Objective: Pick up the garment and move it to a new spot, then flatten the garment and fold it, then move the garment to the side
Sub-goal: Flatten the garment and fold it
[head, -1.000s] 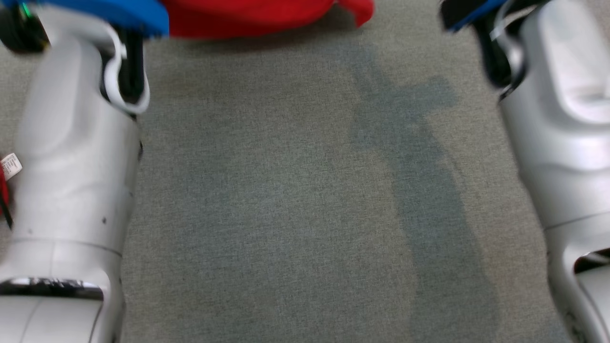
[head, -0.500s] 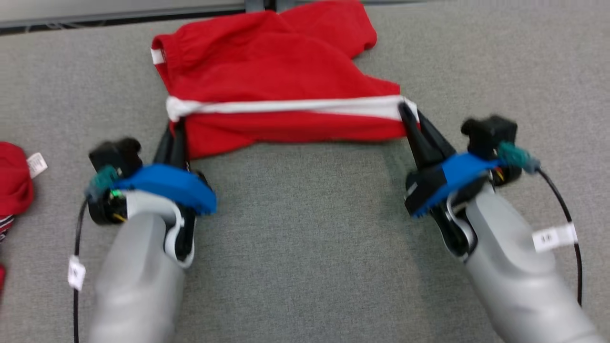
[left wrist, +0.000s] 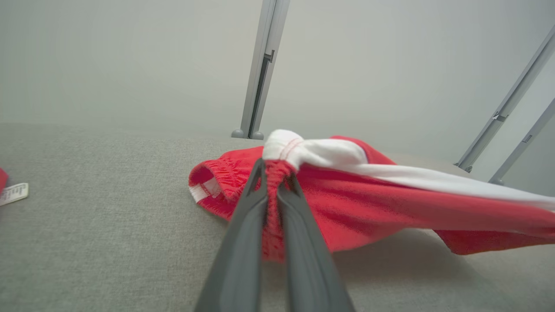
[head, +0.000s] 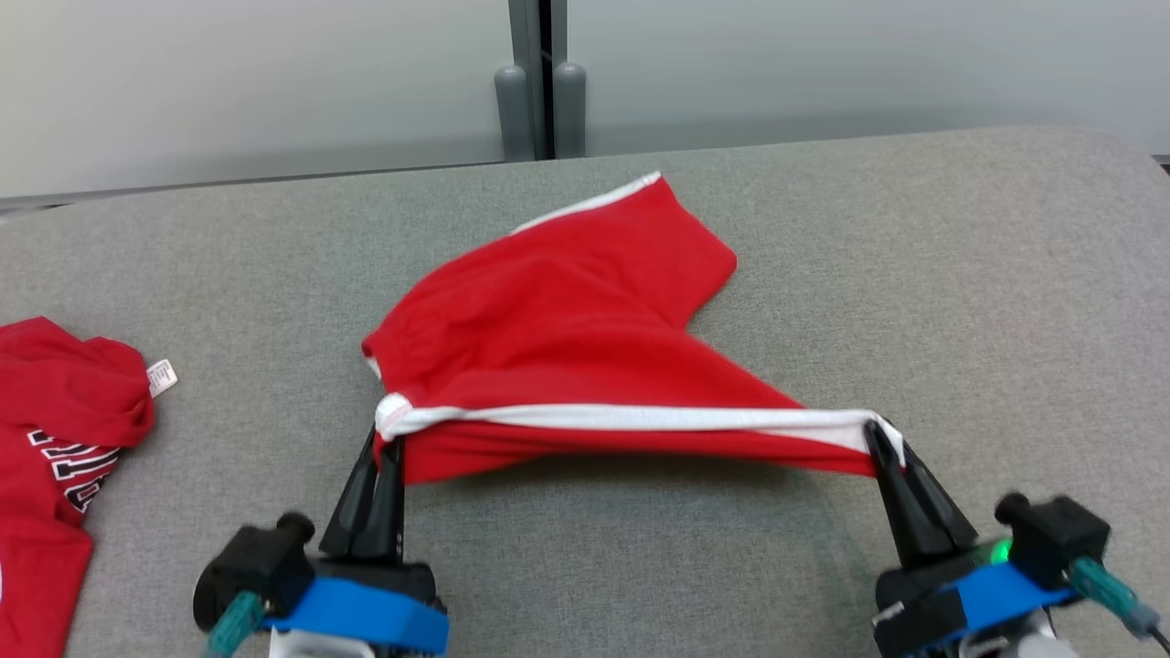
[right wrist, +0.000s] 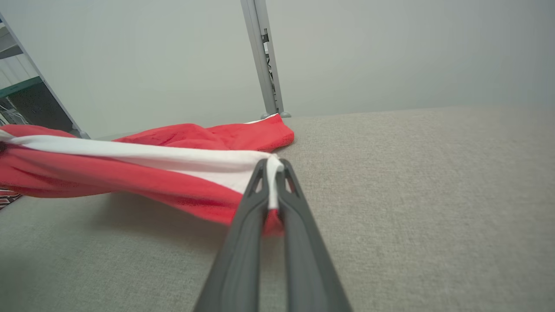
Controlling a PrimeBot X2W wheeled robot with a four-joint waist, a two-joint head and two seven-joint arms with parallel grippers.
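On a broad grey fabric-covered table (head: 960, 274) backed by a pale wall (head: 823, 64), rumpled red shorts with a white stripe (head: 567, 329) lie mid-surface, their near striped edge raised taut between the left gripper (head: 390, 446) and right gripper (head: 880, 437), each clamped on one end.

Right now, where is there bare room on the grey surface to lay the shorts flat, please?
The widest bare stretch of the grey surface lies right of the red shorts. The strip between the left hand and right hand, nearer than the shorts, is free too. The left side is crowded by a second red garment.
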